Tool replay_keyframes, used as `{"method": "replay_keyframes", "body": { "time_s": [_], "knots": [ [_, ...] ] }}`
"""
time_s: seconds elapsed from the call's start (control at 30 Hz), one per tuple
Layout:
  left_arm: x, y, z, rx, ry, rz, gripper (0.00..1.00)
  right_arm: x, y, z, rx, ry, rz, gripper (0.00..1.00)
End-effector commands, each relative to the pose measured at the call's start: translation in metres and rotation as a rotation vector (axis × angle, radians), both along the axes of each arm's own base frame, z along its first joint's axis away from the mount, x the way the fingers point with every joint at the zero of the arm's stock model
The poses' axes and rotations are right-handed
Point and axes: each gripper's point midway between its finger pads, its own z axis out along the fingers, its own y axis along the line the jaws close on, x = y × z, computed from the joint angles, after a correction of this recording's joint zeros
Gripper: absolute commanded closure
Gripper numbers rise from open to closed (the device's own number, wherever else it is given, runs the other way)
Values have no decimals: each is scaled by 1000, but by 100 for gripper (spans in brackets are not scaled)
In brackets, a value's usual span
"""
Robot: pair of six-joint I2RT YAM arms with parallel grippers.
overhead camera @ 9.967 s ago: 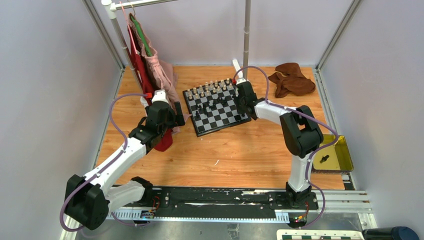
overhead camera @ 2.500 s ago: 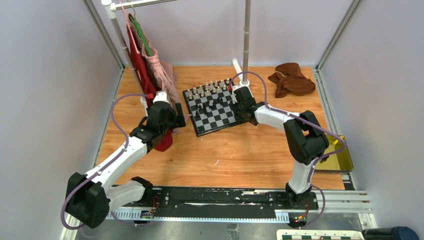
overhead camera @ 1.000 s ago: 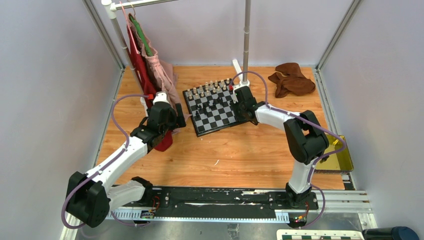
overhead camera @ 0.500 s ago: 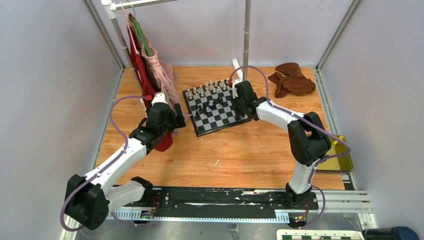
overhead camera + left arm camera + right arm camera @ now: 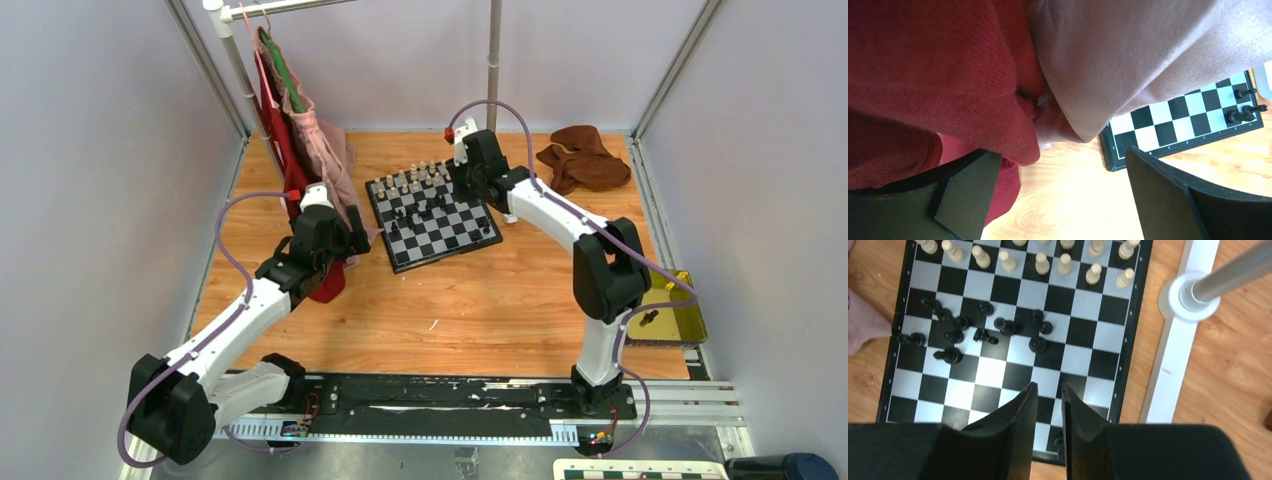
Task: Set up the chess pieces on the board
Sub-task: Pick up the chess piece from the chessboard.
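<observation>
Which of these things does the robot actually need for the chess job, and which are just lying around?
For the job: board, cream pieces in rows, black pieces mostly bunched mid-board.
Just lying about: hanging red and pink clothes, brown cloth, yellow tray, rack pole.

The near rows of the board (image 5: 973, 390) stand bare, save a few black pieces (image 5: 487, 229) at the right corner, and are open to a reach from the front. The black pieces (image 5: 955, 332) crowd the middle left. The cream pieces (image 5: 1040, 262) fill the two far rows. Just beside the right edge stand the pole (image 5: 1233, 271) and its white base (image 5: 1168, 365). The hanging clothes (image 5: 1128, 55) press against the left side.
</observation>
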Motion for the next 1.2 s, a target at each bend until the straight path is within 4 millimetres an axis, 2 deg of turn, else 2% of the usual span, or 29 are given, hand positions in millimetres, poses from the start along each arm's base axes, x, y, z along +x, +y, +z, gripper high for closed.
{"method": "replay_keyframes", "body": {
  "time_s": [0.0,0.33,0.73,1.17],
  "knots": [
    [8,2,12,-13,-22,32,0,7,1,-21,-24,72,25,71],
    [10,1,0,9,12,27,0,17,18,-36,19,115,36,64],
    [12,0,1,16,18,23,0,22,27,-43,40,137,46,56],
    [13,1,-1,28,20,23,0,27,32,-56,43,158,48,56]
  ]
}}
